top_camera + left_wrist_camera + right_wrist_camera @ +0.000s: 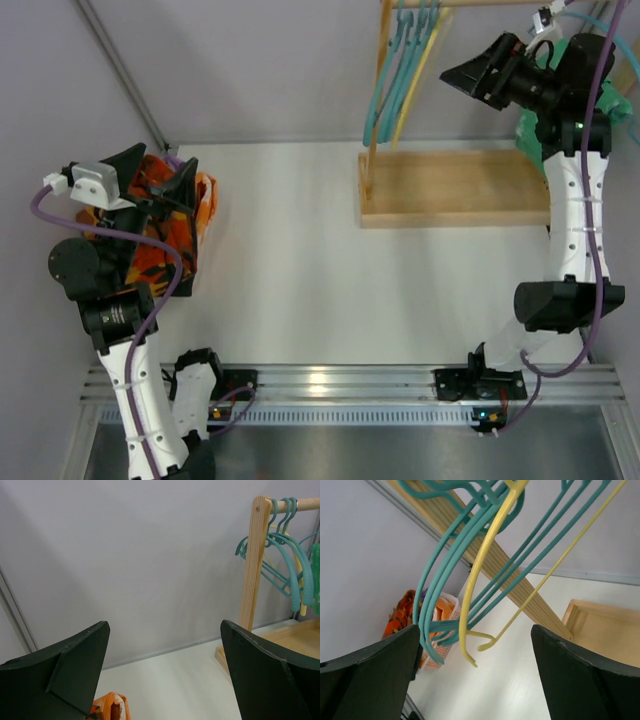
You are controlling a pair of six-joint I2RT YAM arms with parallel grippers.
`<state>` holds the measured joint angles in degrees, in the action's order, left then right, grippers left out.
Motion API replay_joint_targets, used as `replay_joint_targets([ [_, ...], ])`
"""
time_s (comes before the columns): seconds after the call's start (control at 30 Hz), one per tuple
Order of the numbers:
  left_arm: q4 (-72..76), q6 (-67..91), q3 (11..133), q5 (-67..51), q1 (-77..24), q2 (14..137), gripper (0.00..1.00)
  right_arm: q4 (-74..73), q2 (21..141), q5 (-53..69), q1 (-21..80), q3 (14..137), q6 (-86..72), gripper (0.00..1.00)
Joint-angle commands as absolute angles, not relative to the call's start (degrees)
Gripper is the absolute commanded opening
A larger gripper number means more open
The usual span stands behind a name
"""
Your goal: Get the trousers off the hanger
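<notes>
**Left arm.** The left tool (158, 178) hangs over an orange basket (206, 205) at the far left of the worktop (300, 260). Its jaws stand wide apart with nothing between them. In the left wrist view both fingers frame mostly the wall and the worktop.

**Right arm.** This arm is raised at the far right. The right tool (468, 72) points left toward the hangers, with its jaws wide and gripping nothing. In the right wrist view the hanger wires cross the gap between the fingers. I cannot tell whether any wire touches a finger.

**Rack.** The wooden rack (455, 190) stands at the back right of the worktop. Several teal hangers (383, 90) and one yellow hanger (470, 582) hang bunched on its rail beside the upright post.

**Trousers.**
- The orange-red patterned trousers (160, 245) lie heaped in the basket, under the left tool.
- A small bit of purple cloth (423, 596) shows at the basket's top. It is too small to say more.
- The green trousers (530, 140) hang at the right end of the rack's rail, mostly hidden behind the right arm.
</notes>
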<state>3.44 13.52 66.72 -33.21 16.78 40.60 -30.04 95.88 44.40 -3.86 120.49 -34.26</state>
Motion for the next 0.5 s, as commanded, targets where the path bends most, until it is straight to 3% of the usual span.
replay_joint_targets([
  [0.0, 0.4, 13.4, 70.1, -34.4, 16.8, 41.5, 0.99, -32.0, 88.2, 41.8, -4.4, 119.9, -28.8, 0.94],
  [0.1, -3.4, 13.6, 71.2, -36.1, 16.8, 42.8, 0.99, -34.4, 83.3, 39.1, -4.5, 116.9, -24.1, 0.99],
  [0.47, -8.3, 15.5, 70.5, -43.0, 16.8, 46.1, 0.99, -48.6, 67.5, 28.2, -5.2, 114.1, -7.8, 0.99],
])
